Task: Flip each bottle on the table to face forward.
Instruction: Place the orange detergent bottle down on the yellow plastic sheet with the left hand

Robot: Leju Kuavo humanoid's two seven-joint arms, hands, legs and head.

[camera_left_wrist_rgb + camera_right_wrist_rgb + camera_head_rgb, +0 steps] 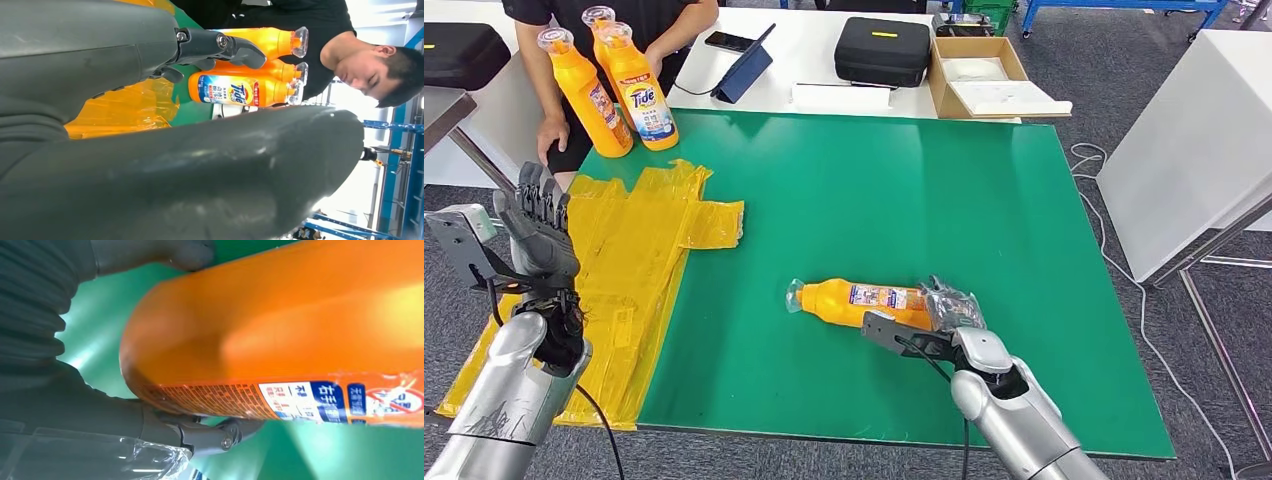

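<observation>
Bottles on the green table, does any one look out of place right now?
Yes: one orange bottle lies on its side mid-mat, right hand around its base, while the three other bottles stand upright at the far left corner.

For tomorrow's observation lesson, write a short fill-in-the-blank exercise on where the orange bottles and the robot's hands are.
1. The orange plastic bottle in the right hand lies on its ____.
2. The three upright orange bottles stand at the green mat's far ____ corner.
3. The raised left hand holds ____.
4. Beneath that hand lies a crumpled ____ plastic sheet.

Missing words: side; left; nothing; yellow
</observation>
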